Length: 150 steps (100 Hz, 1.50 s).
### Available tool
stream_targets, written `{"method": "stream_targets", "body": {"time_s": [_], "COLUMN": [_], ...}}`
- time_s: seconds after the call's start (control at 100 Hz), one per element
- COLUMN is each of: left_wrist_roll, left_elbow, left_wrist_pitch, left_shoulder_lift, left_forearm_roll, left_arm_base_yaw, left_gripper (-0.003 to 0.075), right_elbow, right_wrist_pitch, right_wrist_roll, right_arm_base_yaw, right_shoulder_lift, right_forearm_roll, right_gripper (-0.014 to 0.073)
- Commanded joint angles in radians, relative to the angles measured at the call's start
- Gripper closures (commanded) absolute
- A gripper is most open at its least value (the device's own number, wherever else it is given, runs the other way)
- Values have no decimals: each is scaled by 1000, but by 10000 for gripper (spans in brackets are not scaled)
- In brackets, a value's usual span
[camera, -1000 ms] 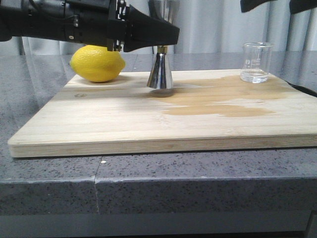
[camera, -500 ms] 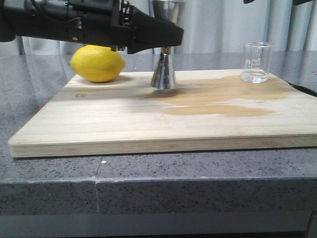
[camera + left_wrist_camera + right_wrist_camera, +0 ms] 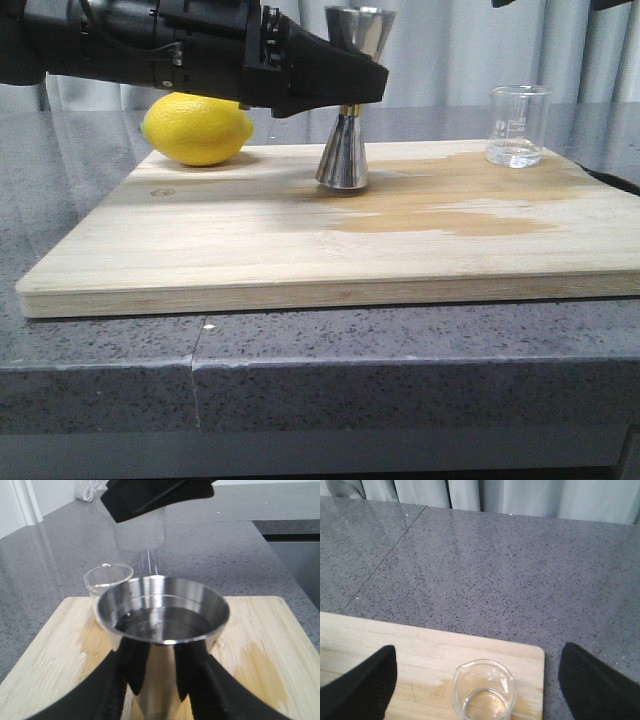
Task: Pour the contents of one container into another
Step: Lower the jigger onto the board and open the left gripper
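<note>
A steel jigger (image 3: 348,120) is gripped at the waist by the left gripper (image 3: 355,85), while the right gripper (image 3: 477,680) is held open above the glass beaker (image 3: 518,125).

Glass beaker (image 3: 483,690) between spread tool (image 3: 477,680) fingers

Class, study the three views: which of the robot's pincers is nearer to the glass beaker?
Right. The right pincer hangs open directly above the glass beaker, straddling it. The left pincer is off beside it, clamped on the steel jigger.
</note>
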Motion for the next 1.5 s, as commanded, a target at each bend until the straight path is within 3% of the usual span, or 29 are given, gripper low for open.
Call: {"method": "stream_targets", "body": {"time_s": [0.0, 1.24, 1.49], "left_wrist_roll": [2, 2, 2], "left_elbow": [-33, -33, -33], "left_wrist_pitch": [48, -12, -12], "left_shoulder_lift": [-52, -52, -52], "left_forearm_roll": [-87, -87, -85], "left_arm_base_yaw": [-5, -5, -5], "left_gripper": [513, 512, 507], "right_elbow": [-28, -28, -28], "right_wrist_pitch": [-64, -64, 3], "right_wrist_roll": [-8, -8, -8], "right_arm_base_yaw": [-1, -1, -1], "right_shoulder_lift": [-36, -36, -37], "right_forearm_roll": [-4, -4, -4], "right_gripper": [0, 0, 0]}}
